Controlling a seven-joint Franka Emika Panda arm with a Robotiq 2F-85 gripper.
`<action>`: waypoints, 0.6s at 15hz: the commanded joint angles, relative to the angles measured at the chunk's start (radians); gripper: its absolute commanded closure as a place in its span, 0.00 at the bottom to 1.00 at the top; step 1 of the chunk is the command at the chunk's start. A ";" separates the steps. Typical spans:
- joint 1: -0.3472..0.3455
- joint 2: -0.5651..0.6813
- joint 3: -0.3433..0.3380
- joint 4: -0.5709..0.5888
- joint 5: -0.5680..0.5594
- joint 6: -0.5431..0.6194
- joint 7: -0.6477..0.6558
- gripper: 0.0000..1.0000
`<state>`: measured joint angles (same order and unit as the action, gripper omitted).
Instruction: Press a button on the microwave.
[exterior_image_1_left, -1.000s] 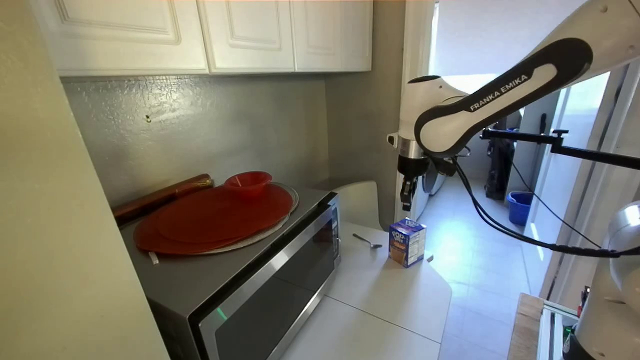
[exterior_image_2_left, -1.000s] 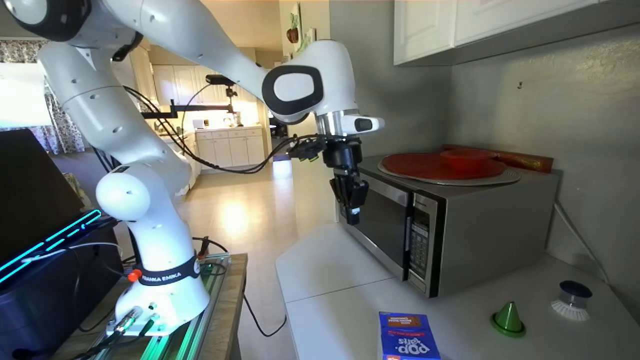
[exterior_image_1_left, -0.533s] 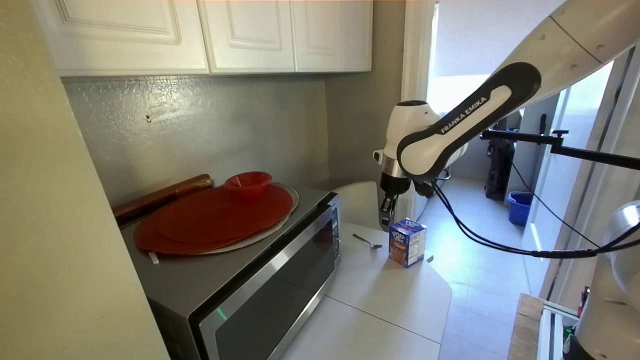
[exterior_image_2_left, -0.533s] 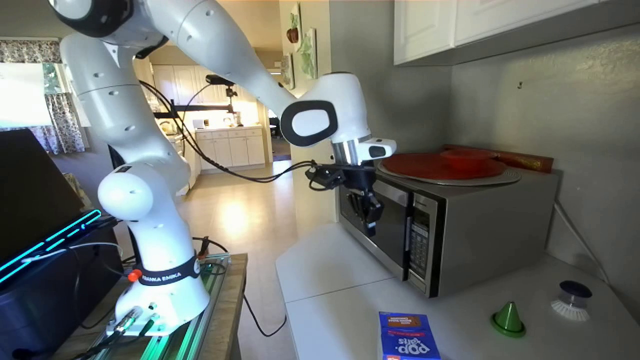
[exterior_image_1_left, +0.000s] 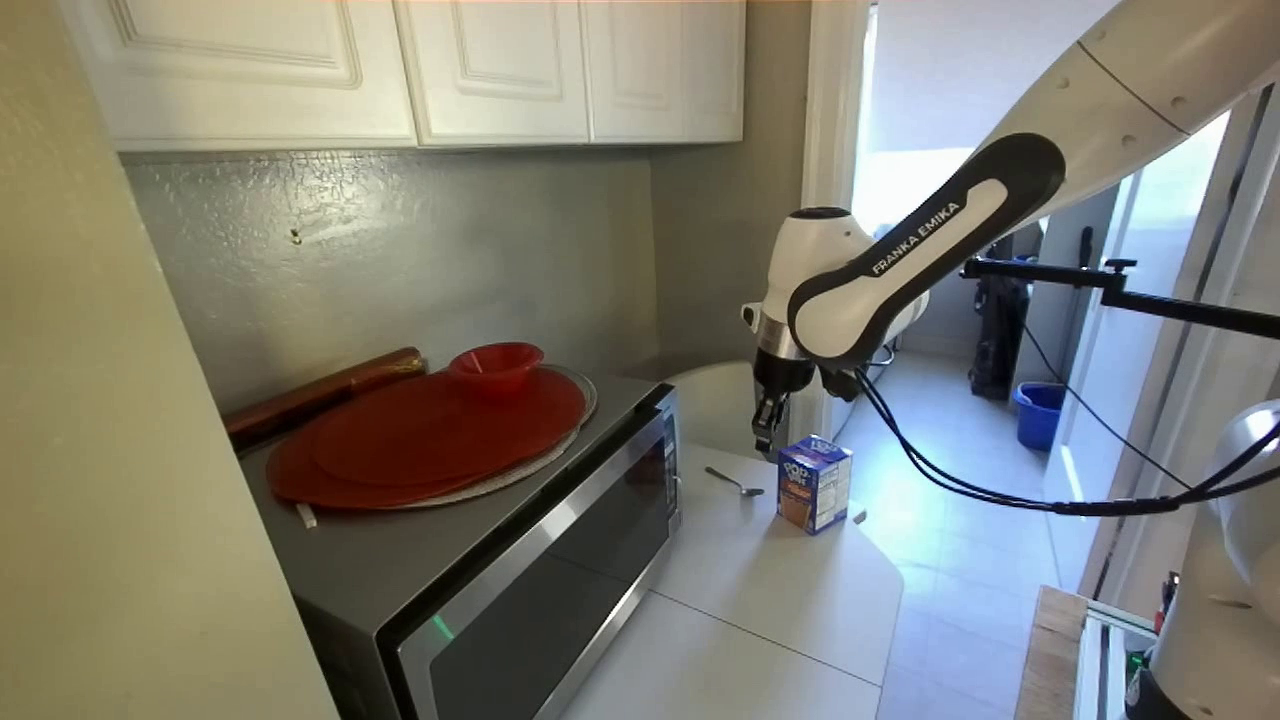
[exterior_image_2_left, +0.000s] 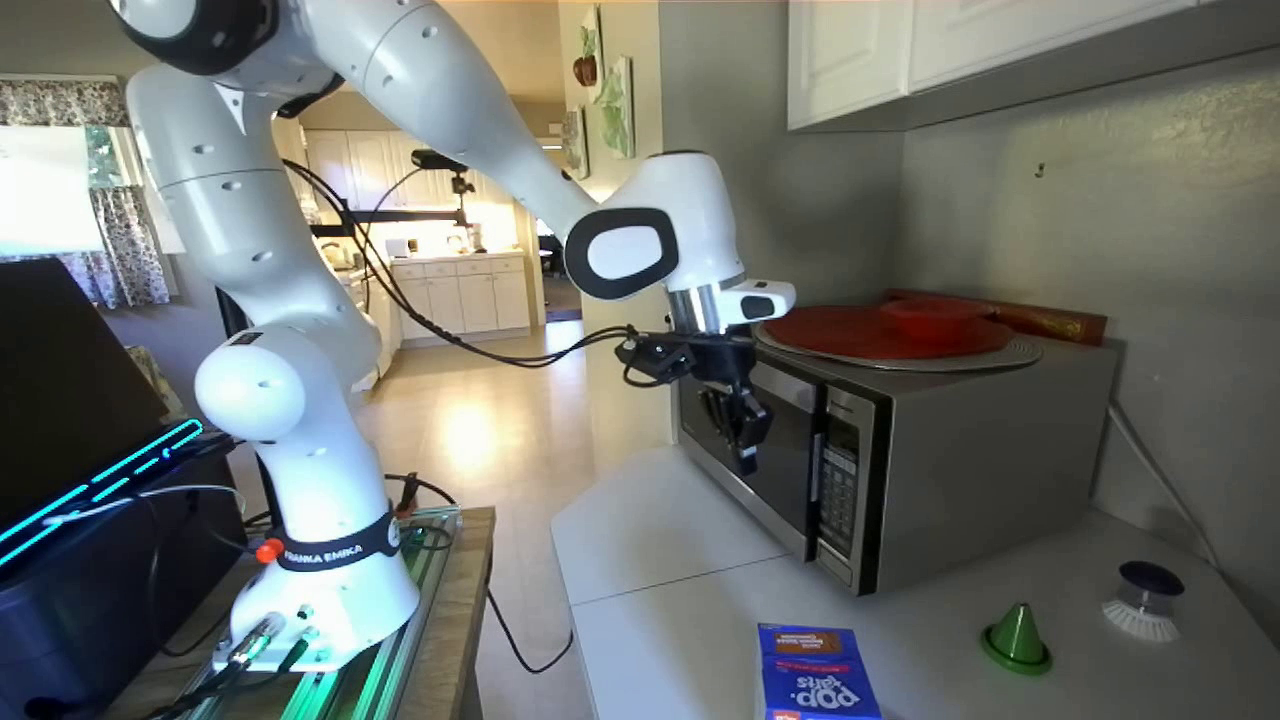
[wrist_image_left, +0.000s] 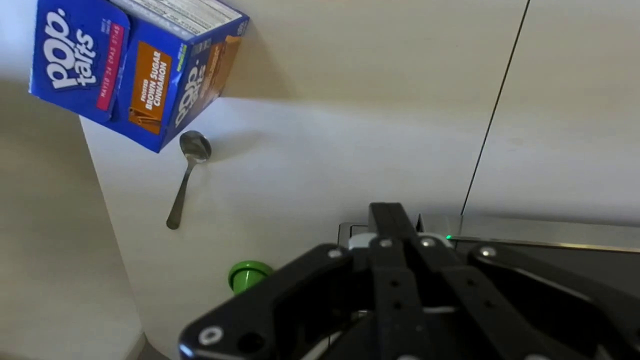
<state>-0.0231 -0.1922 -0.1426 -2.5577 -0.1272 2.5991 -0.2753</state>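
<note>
The microwave (exterior_image_1_left: 560, 590) is a large silver-grey box with a dark glass door, standing on a white table. Its control panel (exterior_image_2_left: 840, 485) with a keypad faces my arm's side. My gripper (exterior_image_2_left: 747, 465) hangs in front of the door, tilted downward, and overlaps the door in that exterior view. It also shows in an exterior view (exterior_image_1_left: 763, 445), apart from the microwave's panel end. In the wrist view my fingertips (wrist_image_left: 390, 206) are pressed together with nothing between them. The microwave's front edge (wrist_image_left: 550, 230) runs behind the fingers there; most of the panel is hidden by the gripper.
A blue Pop-Tarts box (wrist_image_left: 140, 65) and a spoon (wrist_image_left: 187, 175) lie on the table (exterior_image_2_left: 690, 620). A green cone (exterior_image_2_left: 1018, 640) and a brush (exterior_image_2_left: 1145, 600) stand beside the microwave. Red mats and a red bowl (exterior_image_1_left: 497, 368) rest on top. White cabinets (exterior_image_1_left: 490, 70) hang above.
My gripper has moved down and toward the microwave, mostly in the first half second, and its tilt has grown. Since then it has shifted only slightly. The microwave and other objects have not moved.
</note>
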 joint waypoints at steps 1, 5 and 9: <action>0.006 0.119 0.028 0.030 0.047 0.133 0.036 1.00; 0.009 0.259 0.062 0.055 0.081 0.294 0.061 1.00; -0.010 0.393 0.106 0.121 0.121 0.377 0.061 1.00</action>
<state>-0.0176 0.0954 -0.0681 -2.5095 -0.0488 2.9295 -0.2204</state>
